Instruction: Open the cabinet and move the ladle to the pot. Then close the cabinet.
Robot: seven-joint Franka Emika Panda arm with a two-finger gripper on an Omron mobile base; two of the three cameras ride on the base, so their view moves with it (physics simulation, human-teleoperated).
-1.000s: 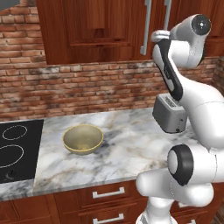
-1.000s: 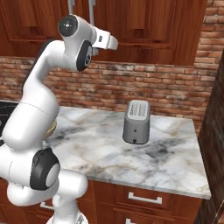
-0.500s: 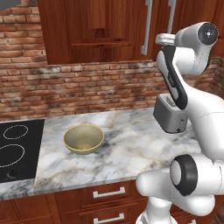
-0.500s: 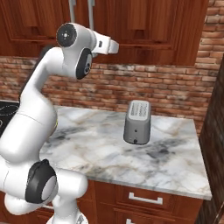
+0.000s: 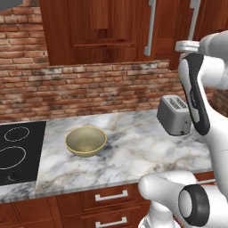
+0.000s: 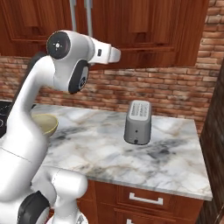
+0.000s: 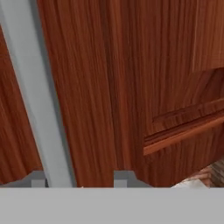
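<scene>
The cabinet (image 5: 107, 31) hangs partly open above the marble counter (image 5: 133, 156), its silver bar handle (image 7: 37, 94) running vertically. The gripper (image 7: 81, 181) straddles that handle, one fingertip (image 7: 124, 177) on each side, parted and not yet clamped.

cabinet (image 7: 131, 87) handle (image 7: 39, 100) cut off by hand view's top edge

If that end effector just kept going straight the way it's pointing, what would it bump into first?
Most likely the cabinet door. In the hand view the end effector faces the wood at close range, with the door's silver bar handle running between its fingertips, so the handle or the panel right behind it comes first; depth is hard to judge.
</scene>
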